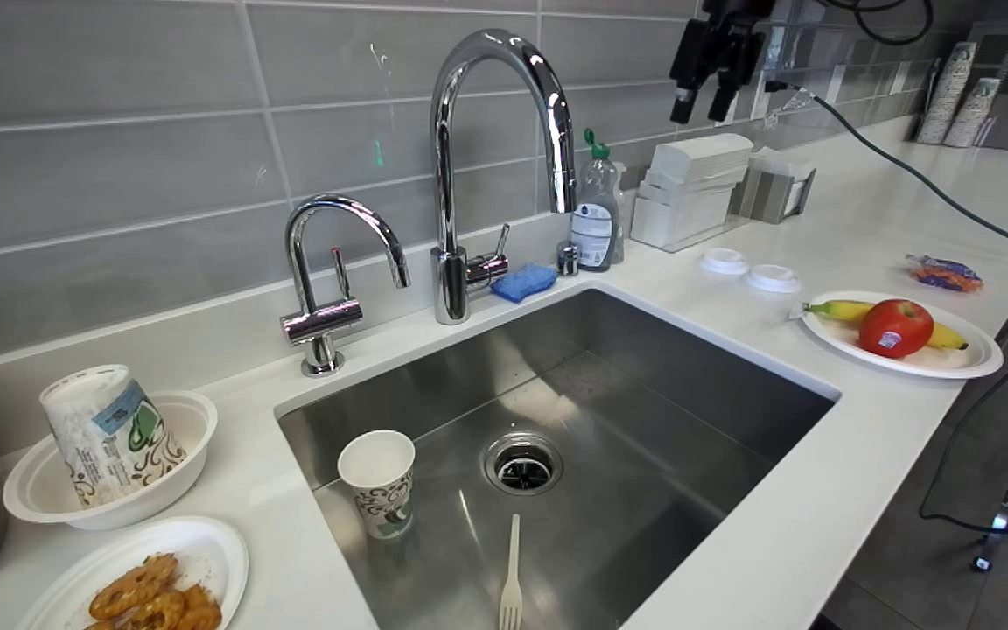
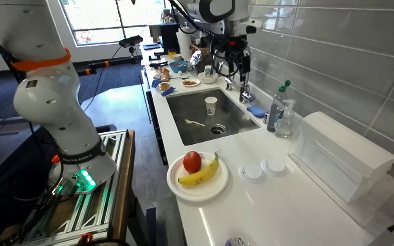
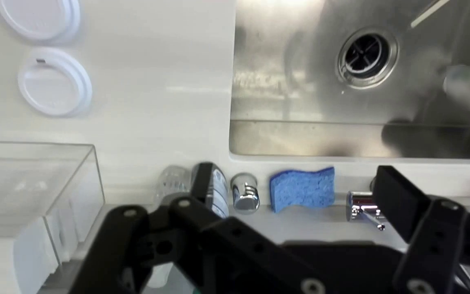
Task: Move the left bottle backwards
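Nearest in an exterior view, clock read from the drain (image 2: 218, 129), plate (image 2: 214, 183) sits at seven and two lids (image 2: 250, 172) between four and five. Left bottle (image 2: 275, 111) stands upright at two, just beside the pump bottle (image 2: 285, 125), presumably stationed for washing-up. From its base: corner of the sink (image 2: 198, 135) at nine, wall (image 2: 333, 51) close at three, free counter (image 2: 265, 147) toward six. If backwards means wallward, room is judged slight. Beyond, at about one in both exterior views, gripper (image 1: 700, 110) hangs high, fingers (image 3: 400, 200) spread, nothing held, a height likely chosen for safe clearance.
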`<control>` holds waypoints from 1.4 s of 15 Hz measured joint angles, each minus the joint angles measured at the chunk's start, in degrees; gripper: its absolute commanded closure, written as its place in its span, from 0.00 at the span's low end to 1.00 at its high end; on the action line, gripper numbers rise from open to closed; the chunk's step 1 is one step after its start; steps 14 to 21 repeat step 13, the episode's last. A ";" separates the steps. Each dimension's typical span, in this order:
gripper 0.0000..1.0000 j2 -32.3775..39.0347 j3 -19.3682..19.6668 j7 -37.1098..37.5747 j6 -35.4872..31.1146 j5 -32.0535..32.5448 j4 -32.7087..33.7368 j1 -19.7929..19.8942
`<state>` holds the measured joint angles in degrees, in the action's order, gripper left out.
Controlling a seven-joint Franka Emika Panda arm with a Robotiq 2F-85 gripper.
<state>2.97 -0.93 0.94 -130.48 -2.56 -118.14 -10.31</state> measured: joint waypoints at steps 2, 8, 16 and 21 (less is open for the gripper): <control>0.00 -3.61 -0.37 0.19 6.48 0.10 -1.16 1.15; 0.00 -9.51 -0.69 0.16 14.61 0.12 -2.27 3.05; 0.00 -8.63 -0.96 0.16 14.57 0.12 -2.21 3.06; 0.00 -8.63 -0.96 0.16 14.57 0.12 -2.21 3.06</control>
